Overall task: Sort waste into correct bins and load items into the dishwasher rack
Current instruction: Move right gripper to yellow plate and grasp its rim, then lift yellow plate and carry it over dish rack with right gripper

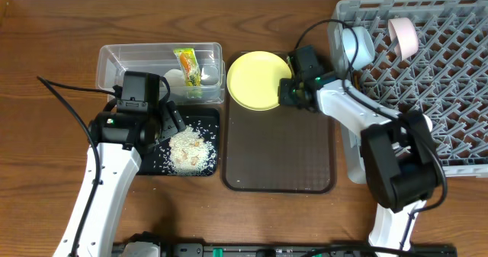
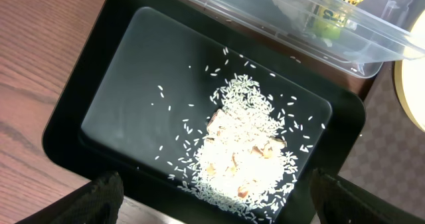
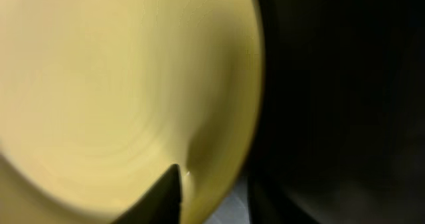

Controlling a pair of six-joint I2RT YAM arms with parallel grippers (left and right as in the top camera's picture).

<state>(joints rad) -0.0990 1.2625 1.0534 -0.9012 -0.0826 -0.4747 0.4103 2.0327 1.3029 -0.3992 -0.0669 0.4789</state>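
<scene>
The yellow plate (image 1: 258, 80) lies at the far left corner of the brown serving tray (image 1: 278, 162), just beside the clear tub (image 1: 122, 62). In the right wrist view it is a blurred yellow mass filling most of the frame, with one dark fingertip (image 3: 167, 192) showing against it near its rim and the rest lost in black. The right gripper (image 1: 290, 90) sits at the plate's right edge, but whether its jaws are closed on the rim cannot be made out. That arm reaches leftward from its base in front of the dishwasher rack (image 1: 450, 97), and part of the rack's near left side is hidden behind it. In the rack stand a light blue bowl (image 1: 356, 47) and a pale bowl (image 1: 402, 37). The tub holds the snack wrapper (image 1: 188, 65) and the tissue (image 1: 174, 78), half hidden by its wall. The left gripper (image 1: 169, 123) hangs over the black tray (image 2: 99, 104) and its rice scraps (image 2: 246, 151), fingers (image 2: 103, 196) spread wide and empty.
</scene>
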